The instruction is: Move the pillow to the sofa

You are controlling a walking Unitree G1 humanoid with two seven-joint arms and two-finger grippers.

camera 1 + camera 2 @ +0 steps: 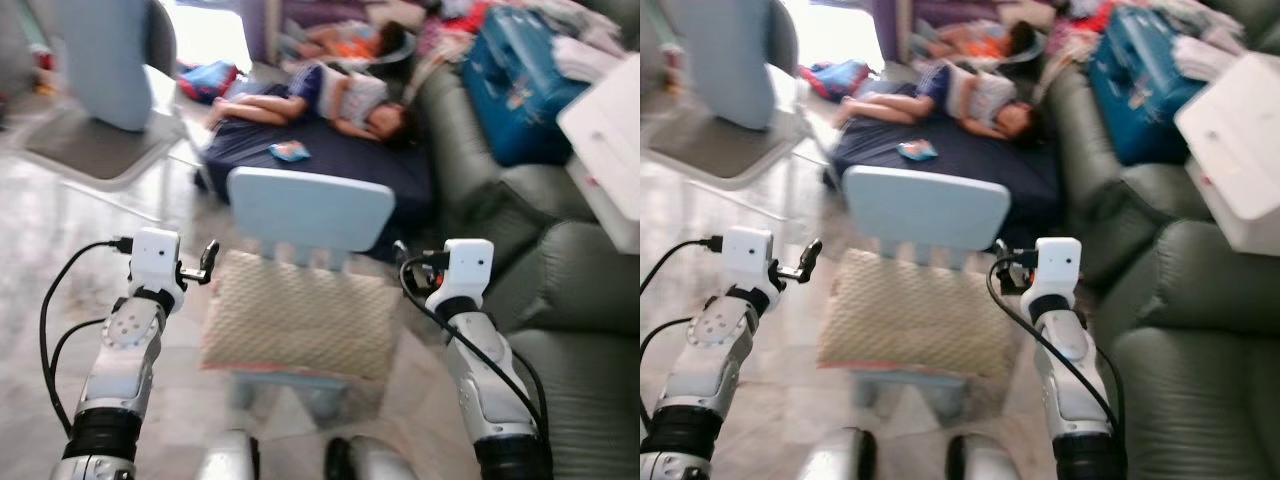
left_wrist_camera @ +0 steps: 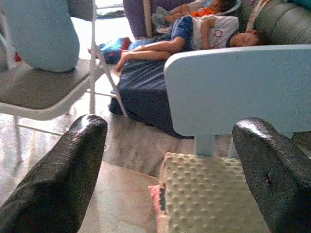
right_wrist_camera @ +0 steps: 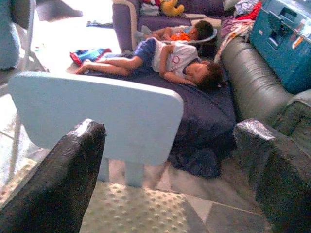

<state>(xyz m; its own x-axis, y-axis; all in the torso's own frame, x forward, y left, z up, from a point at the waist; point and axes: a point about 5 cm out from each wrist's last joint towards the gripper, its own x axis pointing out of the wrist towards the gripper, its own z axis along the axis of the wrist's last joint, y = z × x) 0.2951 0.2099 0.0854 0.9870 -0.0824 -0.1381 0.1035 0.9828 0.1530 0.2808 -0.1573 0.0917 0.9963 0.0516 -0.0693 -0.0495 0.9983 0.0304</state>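
Note:
A cream, bumpy pillow (image 1: 298, 318) lies flat on the seat of a small light-blue chair (image 1: 310, 212) right before me. The grey-green sofa (image 1: 560, 330) runs along the right side. My left gripper (image 1: 205, 265) is raised at the pillow's left edge, its fingers (image 2: 63, 179) spread open with nothing between them and the pillow (image 2: 209, 194) beyond. My right gripper (image 1: 1002, 268) hovers at the pillow's far right corner beside the chair back, fingers (image 3: 58, 179) open and holding nothing.
A child lies asleep on a dark blue mattress (image 1: 330, 150) on the floor behind the chair, and a smaller one lies in a baby seat beyond it. A folding chair (image 1: 100, 140) stands at the left. A blue suitcase (image 1: 515, 80) and a white box (image 1: 610, 140) rest on the sofa's far part.

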